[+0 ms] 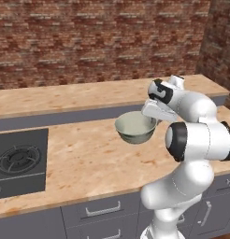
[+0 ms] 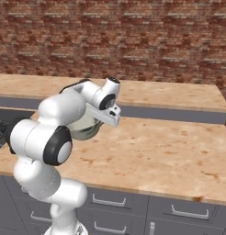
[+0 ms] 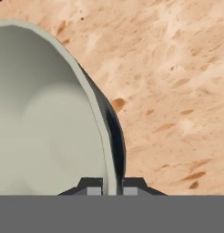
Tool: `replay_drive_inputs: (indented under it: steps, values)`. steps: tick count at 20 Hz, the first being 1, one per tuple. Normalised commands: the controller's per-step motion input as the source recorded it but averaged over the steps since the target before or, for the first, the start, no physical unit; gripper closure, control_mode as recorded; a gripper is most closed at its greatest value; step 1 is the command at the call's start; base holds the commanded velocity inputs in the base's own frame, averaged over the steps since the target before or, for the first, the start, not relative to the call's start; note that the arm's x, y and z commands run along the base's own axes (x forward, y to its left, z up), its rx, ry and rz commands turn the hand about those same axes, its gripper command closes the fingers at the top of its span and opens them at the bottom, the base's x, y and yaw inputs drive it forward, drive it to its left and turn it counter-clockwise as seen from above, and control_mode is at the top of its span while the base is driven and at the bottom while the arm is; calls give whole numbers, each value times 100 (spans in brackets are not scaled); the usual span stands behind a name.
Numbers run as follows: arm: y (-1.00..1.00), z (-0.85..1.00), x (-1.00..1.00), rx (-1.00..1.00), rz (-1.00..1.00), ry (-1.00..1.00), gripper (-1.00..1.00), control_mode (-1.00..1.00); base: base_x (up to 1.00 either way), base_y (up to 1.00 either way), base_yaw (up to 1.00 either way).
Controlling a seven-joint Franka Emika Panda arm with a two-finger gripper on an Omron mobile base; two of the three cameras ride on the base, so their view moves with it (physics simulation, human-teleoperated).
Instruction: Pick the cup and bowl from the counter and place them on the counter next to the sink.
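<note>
Bowl point(image 1: 134, 128) hung clear of the counter point(image 1: 89, 158), carried in the gripper point(image 3: 113, 185), whose two fingertips pinched the rim: one tip sat inside the off-white hollow and the other outside the grey-green wall, with the rim running between them. In the hand view the bowl lay to the left of the claw, its rim curving up and away from the fingers, and bare wood grain spread to the right. From the left base view the bowl sat just left of the hand, tilted slightly, with its shadow nowhere plain enough to judge its height. From the right base view the arm covered most of the bowl, leaving a strip of its side showing under the wrist. Neither the sink nor the cup appeared, so I judged the carry depended on which way the base and arm turned next. No brand, label or writing could be read anywhere.
</note>
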Motion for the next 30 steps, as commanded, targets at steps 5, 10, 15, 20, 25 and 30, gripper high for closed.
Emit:
replay_drive_inputs:
  steps: [5, 10, 15, 20, 25, 30]
  values:
    - [0, 12, -45, 19, 0, 0, 100, -100, 0, 0, 0]
    - [0, 48, -49, 7, 0, -3, 100, -100, 0, 0, 0]
    - [0, 30, -65, 1, 0, -4, 100, -100, 0, 0, 0]
    - [0, 20, -75, 0, 0, 0, 100, -100, 0, 0, 0]
    - [3, 12, -64, 0, 0, -3, 100, -100, 0, 0, 0]
    - [5, 11, -34, 0, 0, -3, 100, -100, 0, 0, 0]
